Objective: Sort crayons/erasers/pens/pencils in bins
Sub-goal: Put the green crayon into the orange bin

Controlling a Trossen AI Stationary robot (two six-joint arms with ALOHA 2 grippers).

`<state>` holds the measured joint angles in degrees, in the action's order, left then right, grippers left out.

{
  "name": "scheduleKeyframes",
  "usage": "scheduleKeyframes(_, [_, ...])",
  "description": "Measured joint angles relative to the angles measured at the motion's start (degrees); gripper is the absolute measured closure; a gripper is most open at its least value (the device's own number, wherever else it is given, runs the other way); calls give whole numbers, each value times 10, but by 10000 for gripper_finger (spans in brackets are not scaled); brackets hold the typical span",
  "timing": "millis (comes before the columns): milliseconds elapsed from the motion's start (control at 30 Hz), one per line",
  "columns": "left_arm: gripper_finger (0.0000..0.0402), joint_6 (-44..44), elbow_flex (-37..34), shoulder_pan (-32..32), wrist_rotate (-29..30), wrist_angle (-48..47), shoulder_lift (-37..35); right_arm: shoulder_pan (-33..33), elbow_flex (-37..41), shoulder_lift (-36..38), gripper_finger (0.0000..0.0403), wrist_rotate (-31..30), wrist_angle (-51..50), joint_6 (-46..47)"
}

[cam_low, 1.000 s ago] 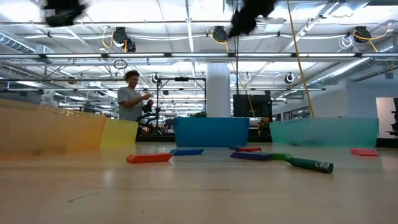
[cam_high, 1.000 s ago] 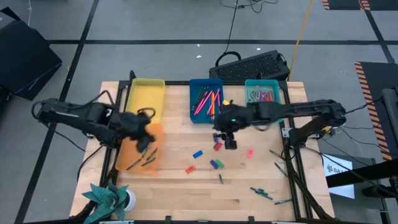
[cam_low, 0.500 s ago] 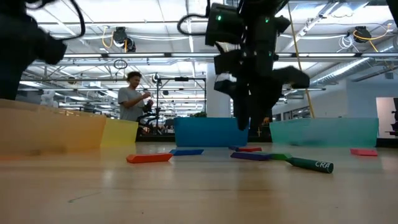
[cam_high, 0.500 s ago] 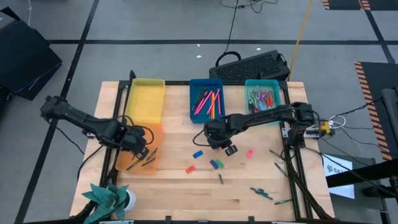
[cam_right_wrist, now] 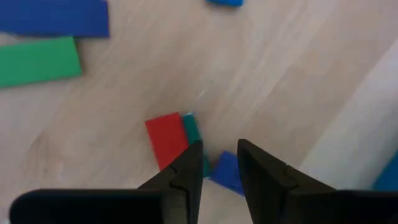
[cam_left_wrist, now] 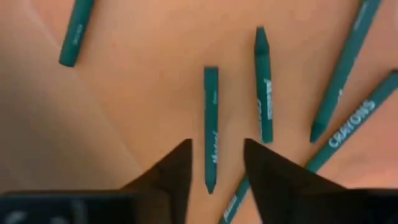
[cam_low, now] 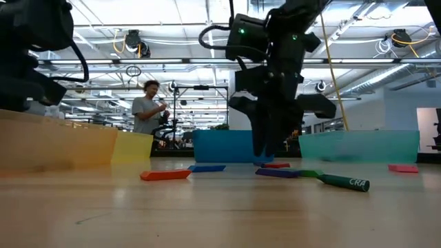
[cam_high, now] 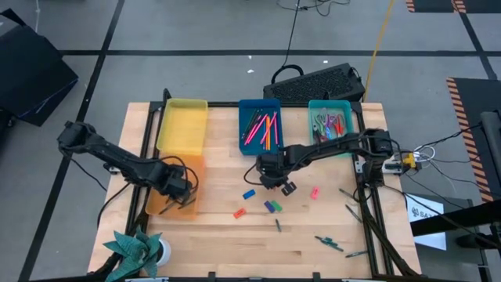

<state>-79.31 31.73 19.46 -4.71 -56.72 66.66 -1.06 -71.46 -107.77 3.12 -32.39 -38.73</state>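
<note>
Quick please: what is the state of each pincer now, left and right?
Left pincer: open, empty, over teal crayons in the orange bin.
Right pincer: open, empty, above a red eraser.

Light falls evenly from overhead; the wooden table [cam_high: 258, 235] is brightly and flatly lit in the high view, with only faint, soft shadows under the arms; no hard glare on its surface. In the low view, ceiling lamps [cam_low: 132, 40] above the table glow as bright spots against a pale, washed ceiling; the tabletop nearest the camera is soft and out of focus, while the green crayon [cam_low: 343, 182] farther back on the table reads sharply. The left wrist view is warm orange and slightly soft, the crayons' lettering smeared; the right wrist view is blurred throughout, the red eraser [cam_right_wrist: 166, 140] on the table having fuzzy edges.
</note>
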Motion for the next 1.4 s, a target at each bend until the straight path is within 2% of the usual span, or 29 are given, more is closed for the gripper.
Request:
scheduleKeyframes(167, [179,16,4,0,-30,-2,-17,1,32,2,331,2,24,-4])
scheduleKeyframes(367, [141,8,20,1,-15,-1,-47,6,50,4,344,1,42,-28])
scheduleKeyframes(867, [162,-7,27,1,6,-2,-75,26,50,14,344,-29,44,-27])
scheduleKeyframes(1200, [163,-3,27,1,0,-2,-75,26,41,15,344,-26,68,-29])
scheduleKeyframes(1400, [163,-2,27,1,-2,-2,-75,24,64,18,344,-19,84,-56])
